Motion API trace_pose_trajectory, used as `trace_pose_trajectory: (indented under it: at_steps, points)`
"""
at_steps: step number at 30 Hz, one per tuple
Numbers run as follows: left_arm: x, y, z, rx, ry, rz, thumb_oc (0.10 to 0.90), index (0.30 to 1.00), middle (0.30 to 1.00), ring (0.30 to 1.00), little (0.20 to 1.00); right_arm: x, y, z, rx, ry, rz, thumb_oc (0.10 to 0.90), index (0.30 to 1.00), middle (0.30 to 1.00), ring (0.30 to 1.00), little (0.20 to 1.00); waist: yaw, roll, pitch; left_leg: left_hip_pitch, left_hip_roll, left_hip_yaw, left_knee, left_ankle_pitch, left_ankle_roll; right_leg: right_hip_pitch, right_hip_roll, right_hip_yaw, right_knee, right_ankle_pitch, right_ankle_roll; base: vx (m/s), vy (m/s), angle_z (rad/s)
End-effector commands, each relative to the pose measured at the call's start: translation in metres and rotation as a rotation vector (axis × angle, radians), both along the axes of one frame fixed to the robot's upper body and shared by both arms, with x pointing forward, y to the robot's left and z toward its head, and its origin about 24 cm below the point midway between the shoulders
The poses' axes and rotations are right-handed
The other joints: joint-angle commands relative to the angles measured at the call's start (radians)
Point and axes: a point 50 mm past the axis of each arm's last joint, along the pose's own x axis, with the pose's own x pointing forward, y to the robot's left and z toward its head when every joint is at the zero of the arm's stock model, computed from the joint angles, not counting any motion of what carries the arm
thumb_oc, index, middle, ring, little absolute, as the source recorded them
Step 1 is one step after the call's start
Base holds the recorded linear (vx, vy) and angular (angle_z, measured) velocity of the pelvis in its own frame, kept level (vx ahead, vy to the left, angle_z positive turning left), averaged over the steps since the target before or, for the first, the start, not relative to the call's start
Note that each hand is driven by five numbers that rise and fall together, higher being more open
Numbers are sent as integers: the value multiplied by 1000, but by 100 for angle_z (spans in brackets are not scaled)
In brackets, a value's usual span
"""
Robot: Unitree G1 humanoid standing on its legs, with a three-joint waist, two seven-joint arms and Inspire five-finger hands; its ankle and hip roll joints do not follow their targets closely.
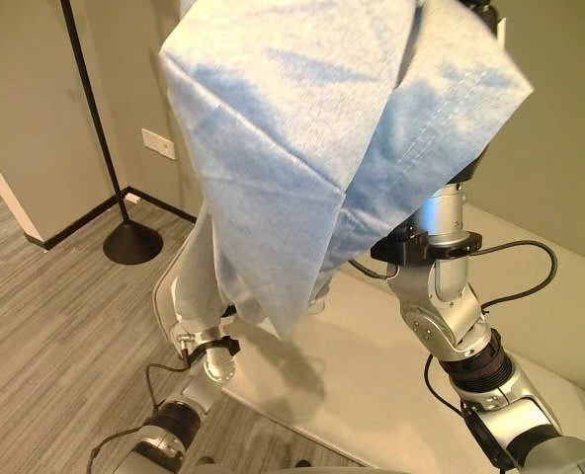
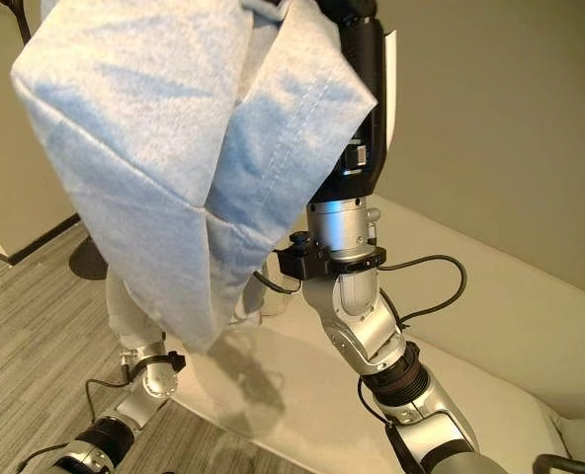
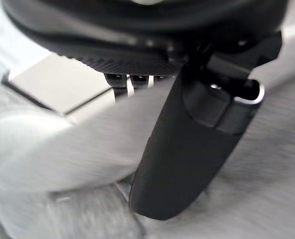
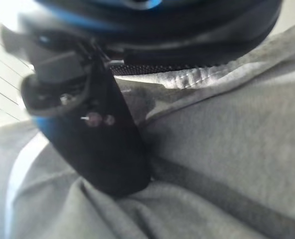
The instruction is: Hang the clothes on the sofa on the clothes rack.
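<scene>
A light blue-grey garment [image 1: 312, 128] hangs in the air above the cream sofa [image 1: 372, 385], folded over itself with a point drooping low. My right hand [image 2: 360, 69] is raised high, its upper part buried in the cloth. In the right wrist view its thumb [image 4: 102, 149] presses into grey fabric [image 4: 227, 149]. My left arm reaches up from the lower left into the garment's hanging lower part [image 1: 199, 267]. In the left wrist view the thumb [image 3: 187, 149] is spread from the fingers beside the cloth [image 3: 63, 154]. The clothes rack's black pole [image 1: 87, 99] stands to the left.
The rack's round black base [image 1: 131, 243] rests on the striped grey floor [image 1: 55, 346] near a wall corner. A beige wall [image 2: 500, 128] rises behind the sofa. The sofa's front edge runs beside my left arm.
</scene>
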Motion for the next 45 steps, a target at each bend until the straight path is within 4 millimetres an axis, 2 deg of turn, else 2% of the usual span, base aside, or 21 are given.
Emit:
trace_pose_trajectory:
  at_steps: [1,2,3,4,7,10,19,20,22,23,24,28,30,32,35,37,38,40,41,43,45]
  points:
    - [39,-74,63,-186,-250,-321,800,900,900,900,900,-24,-4,31,171,-168,101,400,300,300,300,300,-6,-22,-57,28,-50,14,1,-104,57,-68,-15,7,-40,131,30,0,-22,-12]
    - [39,-86,65,-236,-235,-372,800,900,900,900,900,-23,-2,31,170,-161,107,400,300,300,300,300,-12,-26,-58,24,-52,16,1,-99,58,-72,-17,7,-42,134,29,-8,-17,-21]
    - [38,-97,69,-274,-230,-419,560,540,540,540,540,-23,0,31,167,-154,105,400,300,300,300,300,-18,-28,-59,20,-51,16,1,-98,58,-75,-17,10,-43,134,28,-7,-11,-14]
    - [39,-103,72,-303,-226,-441,400,300,300,300,300,-22,1,30,164,-145,101,400,300,300,300,300,-22,-29,-59,20,-51,17,1,-98,58,-75,-16,11,-43,134,28,2,-4,-8]
    - [39,-117,77,-336,-213,-496,400,300,300,300,300,-19,4,30,158,-132,90,400,300,300,300,300,-32,-30,-60,19,-50,18,1,-99,58,-75,-15,15,-45,135,27,3,1,-2]
    - [42,-116,77,-315,-206,-487,400,300,300,300,300,-17,3,29,168,-115,90,400,300,300,300,300,-38,-32,-61,19,-49,21,1,-101,58,-75,-13,18,-46,136,28,6,8,-6]
    - [46,-72,73,-322,-253,-281,400,300,300,300,300,-18,-12,23,200,-105,52,400,300,300,300,300,-28,-30,-57,18,-55,20,1,-103,61,-71,-18,14,-48,142,35,1,13,-1]
    - [44,-47,74,-306,-288,-199,400,300,300,300,300,-18,-20,21,208,-106,28,400,300,300,300,300,-16,-28,-54,14,-59,16,1,-102,62,-71,-23,10,-48,144,39,-8,42,3]
    - [40,-39,73,-305,-299,-181,400,300,300,300,300,-15,-20,20,195,-97,17,400,300,300,300,300,-6,-27,-51,12,-61,12,1,-101,63,-70,-26,5,-48,144,41,-15,48,6]
    - [31,-8,80,-293,-367,-104,400,300,300,300,300,-11,-28,15,180,-82,-35,400,300,300,300,300,21,-20,-42,5,-66,0,1,-100,65,-68,-33,-5,-47,147,46,-5,74,12]
    - [24,13,84,-275,-404,-52,400,300,300,300,300,-9,-35,11,167,-69,-68,400,300,300,300,300,35,-13,-38,4,-68,-6,1,-105,67,-65,-36,-9,-47,147,52,-17,109,18]
    - [-13,90,105,-169,-553,162,400,300,300,300,300,-3,-63,-10,113,8,-186,400,300,300,300,300,82,14,-26,-22,-90,-38,1,-98,75,-74,-72,-28,-30,165,77,12,102,32]
    - [-31,118,125,-76,-657,243,400,300,300,300,300,-4,-81,-24,102,55,-235,400,300,300,300,300,99,27,-21,-37,-105,-74,1,-88,80,-77,-100,-39,-3,170,86,65,95,45]
    - [-47,138,145,-15,-773,299,400,300,300,300,300,-7,-99,-42,81,117,-296,400,300,300,300,300,95,51,-8,-48,-104,-153,1,-88,81,-99,-103,27,44,172,84,89,91,69]
    - [-62,155,166,-23,-905,363,400,300,300,300,300,-14,-116,-66,71,213,-323,400,300,300,300,300,66,84,-15,-74,-113,-256,1,-80,80,-152,-2,199,53,59,40,98,156,170]
    - [-64,151,175,-125,-980,338,400,300,300,300,300,-17,-119,-84,71,299,-305,400,300,300,300,300,50,94,0,-82,-134,-317,1,-68,81,-201,37,240,48,55,31,139,118,117]
    - [-63,143,180,-200,-1009,281,400,300,300,300,300,-18,-117,-97,81,363,-262,400,300,300,300,300,28,107,16,-74,-139,-362,1,-71,79,-244,70,252,56,55,22,169,118,115]
    - [-57,126,180,-292,-1007,176,400,300,300,300,300,-19,-113,-119,85,465,-202,400,300,300,300,300,2,113,43,-53,-160,-427,1,-75,81,-315,114,266,50,77,26,217,112,137]
    - [-53,113,175,-354,-977,110,400,300,300,300,300,-19,-107,-132,77,530,-165,400,300,300,300,300,-5,105,56,-36,-180,-457,1,-81,85,-351,136,260,43,103,29,286,96,164]
    - [-42,80,162,-547,-893,-39,400,300,300,300,300,-20,-92,-153,70,637,-81,400,300,300,300,300,-19,95,72,3,-226,-513,1,-103,95,-403,160,161,18,150,35,375,112,115]
    - [-38,50,152,-669,-791,-197,400,300,300,300,300,-25,-85,-168,52,709,-35,400,300,300,300,300,-48,101,70,49,-255,-576,1,-124,105,-409,164,47,-2,162,32,443,82,88]
